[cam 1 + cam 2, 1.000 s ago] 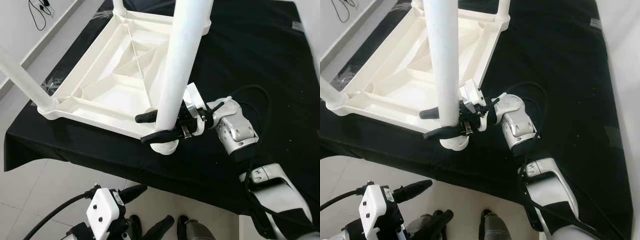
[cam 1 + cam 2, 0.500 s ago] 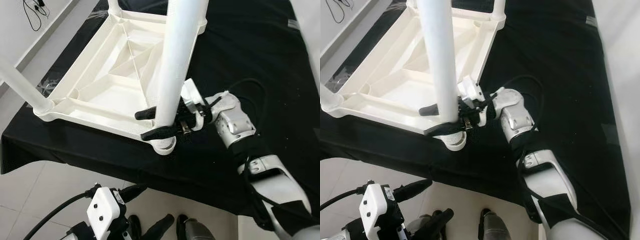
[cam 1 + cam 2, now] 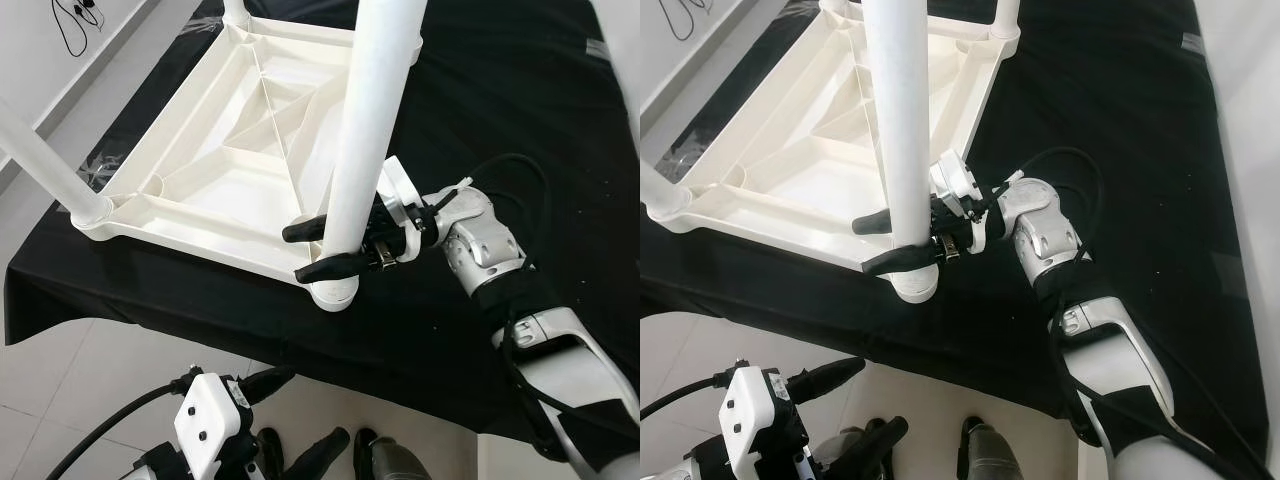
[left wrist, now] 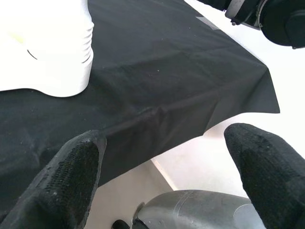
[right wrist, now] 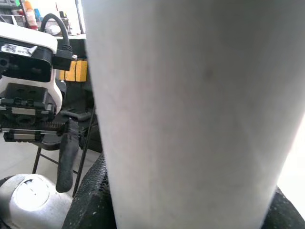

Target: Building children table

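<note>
Right claw [image 3: 322,250]: clenched around the lower end of the near table leg [image 3: 365,140], one black finger on each side of the white tube, just above the corner socket [image 3: 334,291]. The leg stands roughly upright, its foot at or in that socket; how deep it sits cannot be told.

Left claw [image 4: 162,157]: released, fingers spread, hanging low in front of the desk [image 3: 520,110] edge, holding nothing.

Work piece: the white tabletop [image 3: 235,165] lies upside down on the black-covered desk, ribbed underside showing. Another leg [image 3: 45,160] is fitted at the robot's left corner, and the far corners also carry legs.

Step in hand, by my judgement: seating the near leg in its corner.

Next move calls for a firm push straight down the leg's axis, kept plumb, then letting go only once the leg stands unaided. Risk: the corner rests near the desk edge.
</note>
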You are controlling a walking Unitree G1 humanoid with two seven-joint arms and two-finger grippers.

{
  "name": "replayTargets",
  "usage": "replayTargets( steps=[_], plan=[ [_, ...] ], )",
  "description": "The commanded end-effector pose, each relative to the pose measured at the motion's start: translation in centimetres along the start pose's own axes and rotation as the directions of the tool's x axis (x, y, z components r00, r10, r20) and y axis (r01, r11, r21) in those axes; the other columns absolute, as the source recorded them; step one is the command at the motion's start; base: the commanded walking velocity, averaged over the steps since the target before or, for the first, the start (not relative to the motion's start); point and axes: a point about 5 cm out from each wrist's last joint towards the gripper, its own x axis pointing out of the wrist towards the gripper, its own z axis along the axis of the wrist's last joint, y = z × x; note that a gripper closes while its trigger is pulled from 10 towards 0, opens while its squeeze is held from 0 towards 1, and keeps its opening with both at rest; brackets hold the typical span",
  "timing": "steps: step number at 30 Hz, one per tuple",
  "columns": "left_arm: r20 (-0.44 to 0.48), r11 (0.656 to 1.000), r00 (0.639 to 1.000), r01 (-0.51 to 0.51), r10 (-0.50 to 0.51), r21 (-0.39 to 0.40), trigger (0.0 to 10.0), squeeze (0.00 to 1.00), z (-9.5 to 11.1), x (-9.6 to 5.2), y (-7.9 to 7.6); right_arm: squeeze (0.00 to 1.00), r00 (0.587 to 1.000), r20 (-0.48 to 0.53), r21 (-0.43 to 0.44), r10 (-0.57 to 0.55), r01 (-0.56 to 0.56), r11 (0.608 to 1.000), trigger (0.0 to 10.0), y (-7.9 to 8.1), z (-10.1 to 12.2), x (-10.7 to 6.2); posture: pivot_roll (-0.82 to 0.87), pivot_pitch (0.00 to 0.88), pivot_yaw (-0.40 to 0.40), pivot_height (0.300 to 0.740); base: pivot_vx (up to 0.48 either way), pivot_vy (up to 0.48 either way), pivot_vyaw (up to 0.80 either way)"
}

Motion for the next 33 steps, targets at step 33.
replayTargets(
  steps=[33],
  plan=[
    [-0.010,0.999,1.000,0.015,-0.015,-0.028,10.0,0.00,-0.1,-0.2,-0.5,0.00,0.994,-0.104,0.021,-0.039,0.042,0.999,10.0,-0.7,-2.3,1.2,0.06,0.328,0.001,0.740,0.000,0.000,0.00]
  ],
)
